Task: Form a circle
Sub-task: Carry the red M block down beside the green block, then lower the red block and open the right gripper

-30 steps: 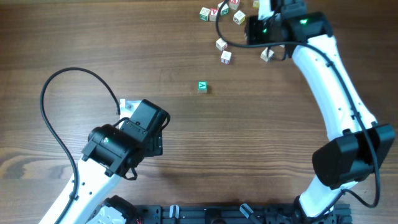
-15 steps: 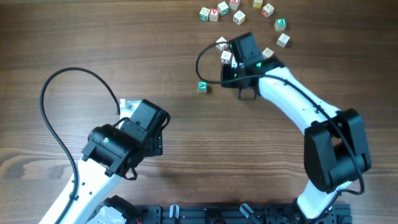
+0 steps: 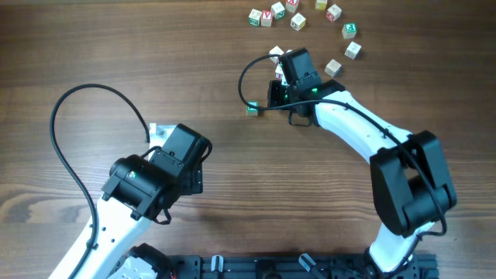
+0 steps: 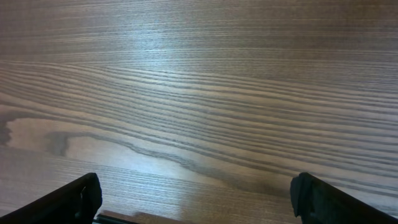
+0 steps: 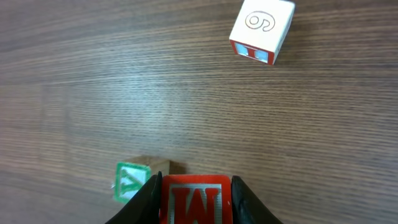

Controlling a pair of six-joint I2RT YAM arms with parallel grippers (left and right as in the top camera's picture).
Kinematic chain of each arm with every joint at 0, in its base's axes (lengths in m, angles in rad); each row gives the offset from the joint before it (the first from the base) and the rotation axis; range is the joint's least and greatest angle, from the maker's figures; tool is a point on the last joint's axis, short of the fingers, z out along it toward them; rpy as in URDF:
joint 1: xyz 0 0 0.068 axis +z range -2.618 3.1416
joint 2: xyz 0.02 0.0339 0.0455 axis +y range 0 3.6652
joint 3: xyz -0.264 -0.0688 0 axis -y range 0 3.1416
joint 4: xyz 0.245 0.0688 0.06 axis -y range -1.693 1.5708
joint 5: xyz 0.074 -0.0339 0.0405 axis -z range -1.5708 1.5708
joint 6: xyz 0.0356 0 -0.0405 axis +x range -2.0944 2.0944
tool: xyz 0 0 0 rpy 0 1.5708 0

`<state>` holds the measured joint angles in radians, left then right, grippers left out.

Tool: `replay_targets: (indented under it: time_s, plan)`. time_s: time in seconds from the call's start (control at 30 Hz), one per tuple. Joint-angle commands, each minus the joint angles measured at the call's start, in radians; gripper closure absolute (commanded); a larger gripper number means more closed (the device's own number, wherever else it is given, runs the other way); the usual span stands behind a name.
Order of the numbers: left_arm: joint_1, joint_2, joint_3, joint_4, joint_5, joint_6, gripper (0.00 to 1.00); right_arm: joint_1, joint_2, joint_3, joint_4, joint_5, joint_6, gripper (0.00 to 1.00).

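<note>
- The right end effector (image 5: 196,186) is clenched on a red-lettered wooden block (image 5: 196,202). Its two fingers (image 5: 147,200) press the block's opposite sides, and the face with the red frame and red letter is turned toward the wrist camera.
- A green-lettered block (image 5: 129,184) lies on the counter (image 5: 93,74) just beside this end effector, on its left in the wrist view. It is very near the held block, but whether the two touch cannot be told.
- Ahead of the right end effector and somewhat to its right, a white block marked with a round numeral (image 5: 261,30) rests on the counter. It is well apart from the held block and turned slightly askew.
- Seen from overhead, a scatter of lettered blocks (image 3: 298,21) lies beyond the right end effector, farther out from the robot — an irregular cluster, with a few stragglers nearer the arm.
- The left end effector (image 4: 198,202) is released. Its fingers are spread wide at the lower corners of its wrist view, with the counter's wood grain between them. In the overhead view it is well apart from every block.
</note>
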<state>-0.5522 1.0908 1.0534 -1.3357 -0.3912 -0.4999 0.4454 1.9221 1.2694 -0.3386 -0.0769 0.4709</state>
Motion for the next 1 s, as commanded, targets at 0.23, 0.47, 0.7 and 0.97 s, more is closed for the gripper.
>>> replay_targets:
  time_s: [0.23, 0.47, 0.7, 0.97]
  plan:
    - [0.005, -0.007, -0.002, 0.000, 0.009, -0.014, 0.00, 0.003, 0.130, -0.001, 0.049, 0.025, 0.001, 0.81]
    - [0.005, -0.007, -0.002, 0.000, 0.009, -0.014, 0.00, 0.003, 0.127, 0.010, 0.069, -0.002, 0.003, 0.60]
    - [0.005, -0.007, -0.002, 0.000, 0.009, -0.014, 0.00, 0.003, 0.098, 0.020, 0.033, -0.002, 0.016, 0.50]
    - [0.005, -0.007, -0.002, 0.000, 0.009, -0.014, 0.00, 0.002, -0.011, 0.042, 0.078, 0.004, 0.027, 0.43]
